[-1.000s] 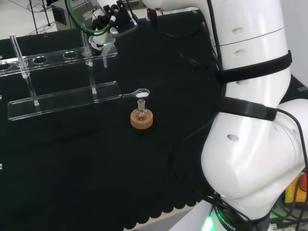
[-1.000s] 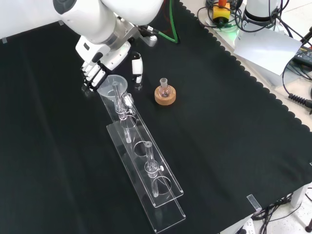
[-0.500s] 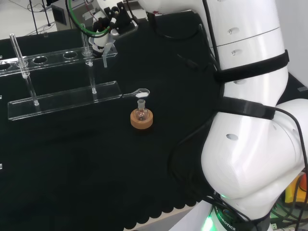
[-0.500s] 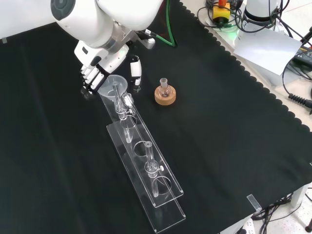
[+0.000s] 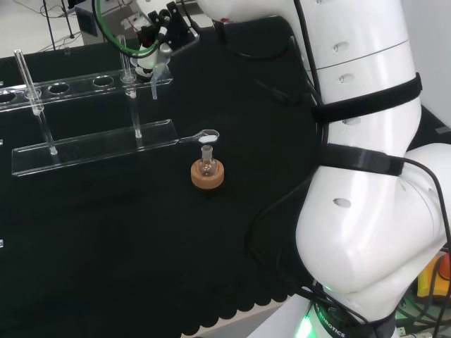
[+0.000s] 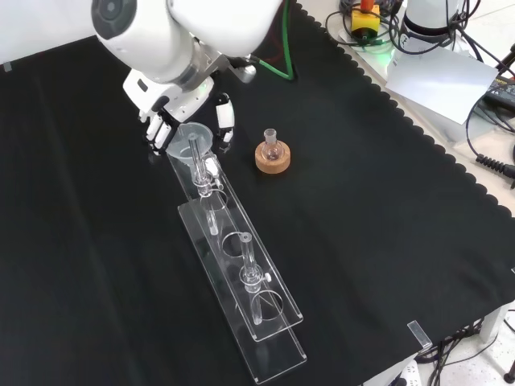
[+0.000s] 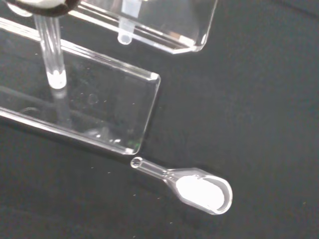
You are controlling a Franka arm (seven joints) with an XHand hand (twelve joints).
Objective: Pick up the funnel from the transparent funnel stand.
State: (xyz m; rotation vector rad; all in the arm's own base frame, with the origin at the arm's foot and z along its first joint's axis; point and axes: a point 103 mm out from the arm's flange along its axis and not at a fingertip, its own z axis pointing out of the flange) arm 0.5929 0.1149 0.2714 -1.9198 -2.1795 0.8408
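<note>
Currently, the clear conical plastic funnel (image 6: 191, 138) is being grasped by the black and white hand (image 6: 165, 129) at the transparent funnel stand (image 6: 241, 269).

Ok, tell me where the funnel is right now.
In the front view the funnel sits in the end hole of the transparent funnel stand, upper left of centre, with the hand around it and the cork ring to its right.

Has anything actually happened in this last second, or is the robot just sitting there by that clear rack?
The hand has closed in on the funnel: in the front view its fingers, a second ago spread out to the funnel's left, now sit tight against its rim. The funnel is still seated in the transparent stand. The flask on its cork ring and the small scoop have not moved.
</note>
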